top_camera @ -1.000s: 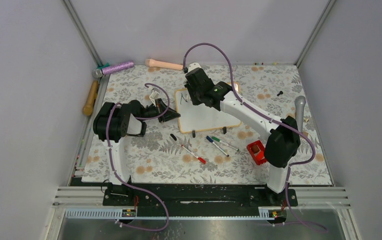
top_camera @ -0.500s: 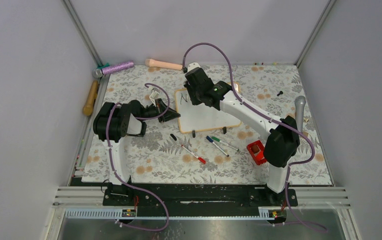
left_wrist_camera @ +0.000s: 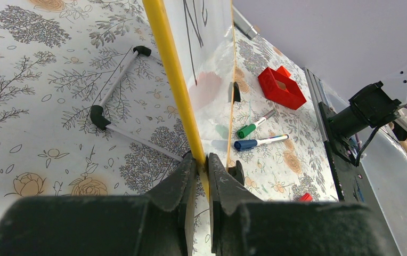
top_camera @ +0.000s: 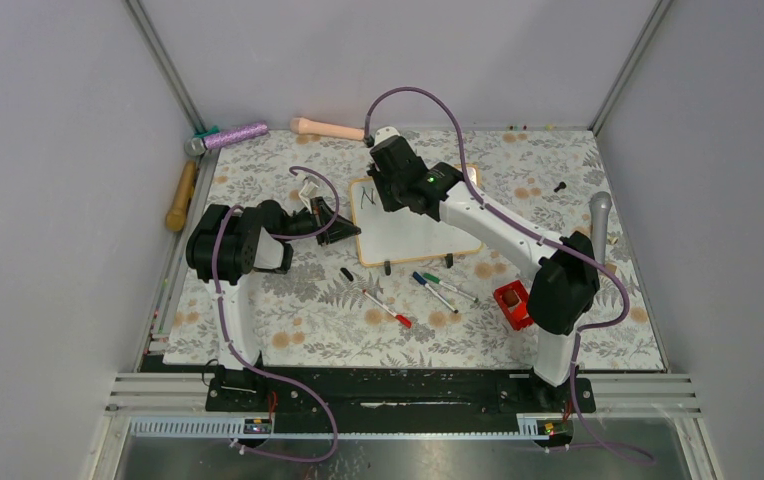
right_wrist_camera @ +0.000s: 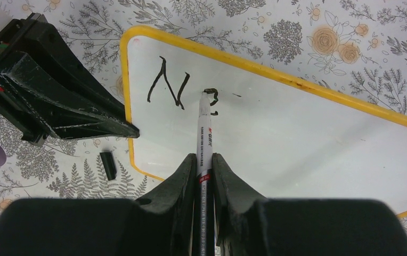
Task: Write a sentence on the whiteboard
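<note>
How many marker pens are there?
4. The black-ink marker has its tip on the whiteboard; the blue marker, green marker and red marker lie on the table. More may hide under the arms.

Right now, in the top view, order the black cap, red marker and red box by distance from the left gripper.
1. Black cap, just below the left gripper in that view.
2. Red marker, lower centre.
3. Red box, right side.

The left arm and right arm have white links, bulky black joints and trailing purple cables. The left gripper and right gripper are matte black.
</note>
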Robot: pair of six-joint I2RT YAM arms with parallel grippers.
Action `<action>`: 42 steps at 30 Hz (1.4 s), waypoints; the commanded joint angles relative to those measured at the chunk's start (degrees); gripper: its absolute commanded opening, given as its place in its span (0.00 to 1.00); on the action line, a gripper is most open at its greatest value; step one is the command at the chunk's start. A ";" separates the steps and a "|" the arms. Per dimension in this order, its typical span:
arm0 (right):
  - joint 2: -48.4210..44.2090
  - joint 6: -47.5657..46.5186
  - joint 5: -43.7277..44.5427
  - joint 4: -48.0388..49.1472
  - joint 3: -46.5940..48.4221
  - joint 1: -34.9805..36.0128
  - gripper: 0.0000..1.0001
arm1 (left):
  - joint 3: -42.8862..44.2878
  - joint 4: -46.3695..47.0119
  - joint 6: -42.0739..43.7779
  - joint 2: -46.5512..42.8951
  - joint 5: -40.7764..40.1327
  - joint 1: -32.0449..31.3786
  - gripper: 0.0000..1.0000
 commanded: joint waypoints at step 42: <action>-7.33 0.87 0.16 4.24 -7.03 -1.84 0.00 | -0.70 0.19 4.68 -0.18 4.45 -1.03 0.00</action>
